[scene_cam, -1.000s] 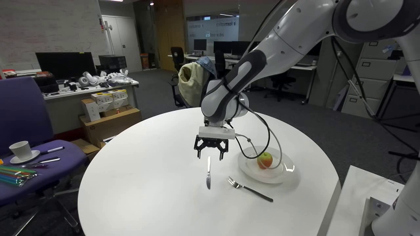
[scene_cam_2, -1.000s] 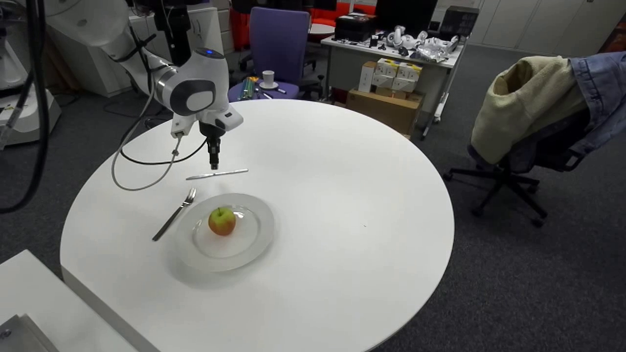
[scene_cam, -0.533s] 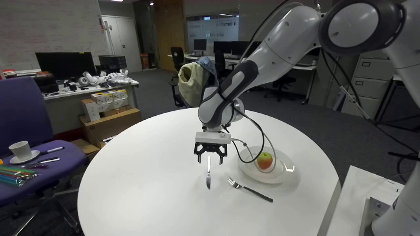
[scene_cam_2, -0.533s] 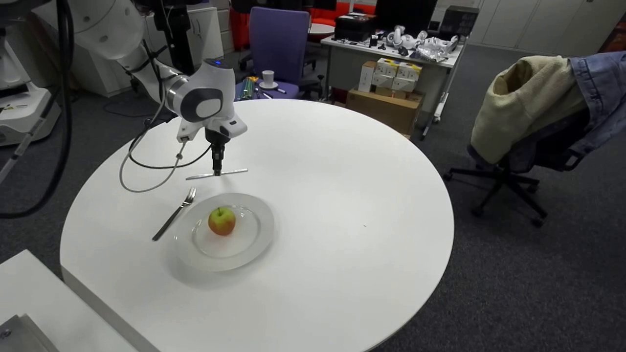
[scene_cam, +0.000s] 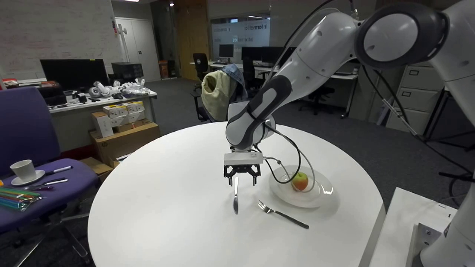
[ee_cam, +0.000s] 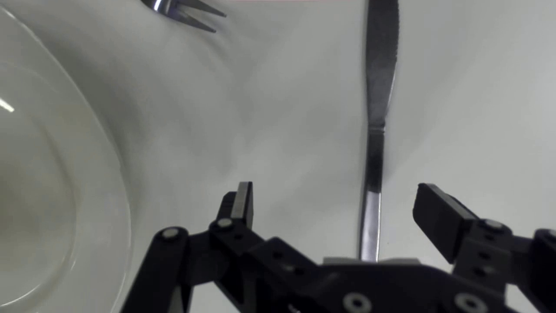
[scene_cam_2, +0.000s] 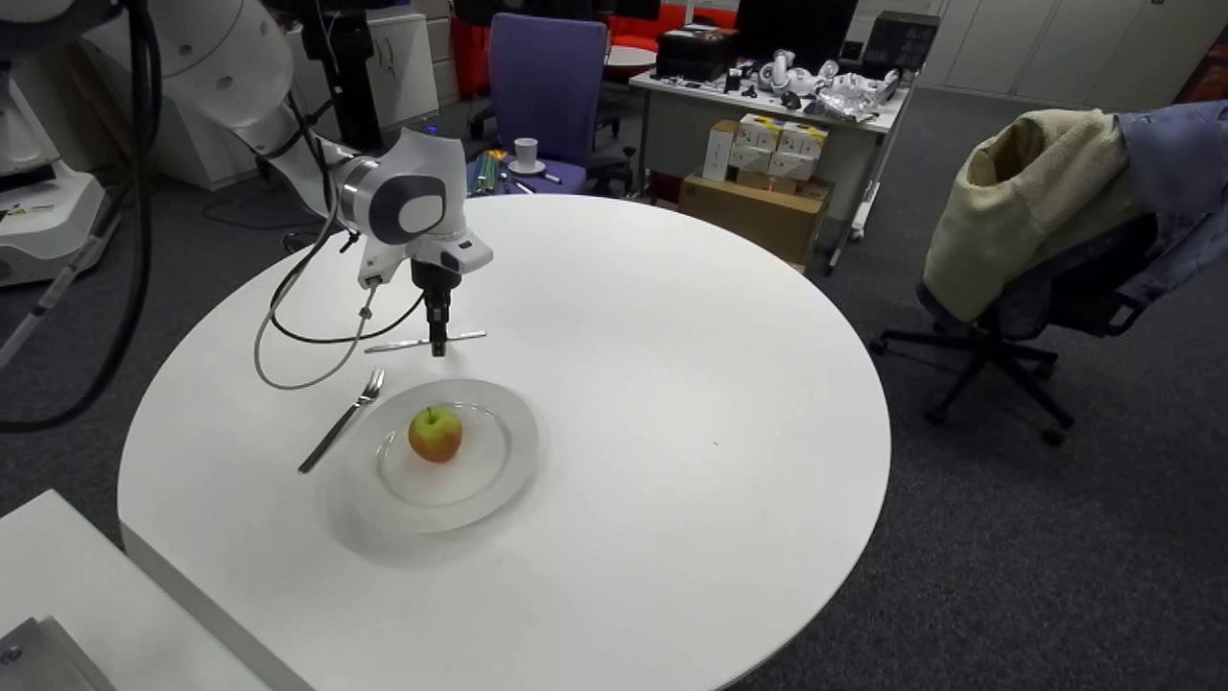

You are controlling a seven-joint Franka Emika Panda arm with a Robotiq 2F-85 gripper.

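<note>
The empty pincer point(ee_cam: 335, 196) hangs spread wide, seemingly just above the knife point(ee_cam: 376, 134).

arm point(scene_cam: 317, 48): white shell, dark grey bands point(scene_cam: 284, 86) | tool point(ee_cam: 334, 198): black, silver screws point(ee_cam: 225, 222) | cables point(scene_cam_2: 143, 240): black, grey

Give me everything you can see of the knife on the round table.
The knife looks all metal, silver-coloured and shiny. Its blade, with fine teeth visible along one edge, meets a slim, plain handle at a narrow collar. It lies flat on the white table, beside but not touching the fork. In the wrist view the handle runs between the open jaws of the tool, with a gap on either side; only the table appears to touch it.
</note>
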